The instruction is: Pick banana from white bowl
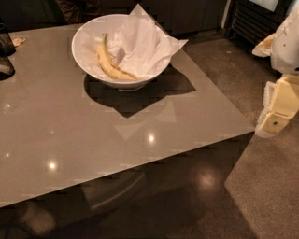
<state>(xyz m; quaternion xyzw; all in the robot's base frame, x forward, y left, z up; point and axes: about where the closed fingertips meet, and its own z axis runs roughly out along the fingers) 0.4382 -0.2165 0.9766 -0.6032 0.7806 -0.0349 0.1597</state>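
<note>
The banana is yellow with brown speckles. It lies inside the white bowl, stem up toward the far rim, resting against the left inner wall. The bowl stands at the far middle of the grey table. A white paper napkin fills the bowl's right half and hangs over its rim, touching the banana's lower end. My gripper, with cream-coloured parts, is at the right edge of the view. It is off the table, well to the right of the bowl and lower in the view, and holds nothing I can see.
A dark object stands at the table's far left edge, with a small light scrap beside it. The table's right corner points toward my arm. Dark cabinets run behind the table. Carpet floor lies to the right.
</note>
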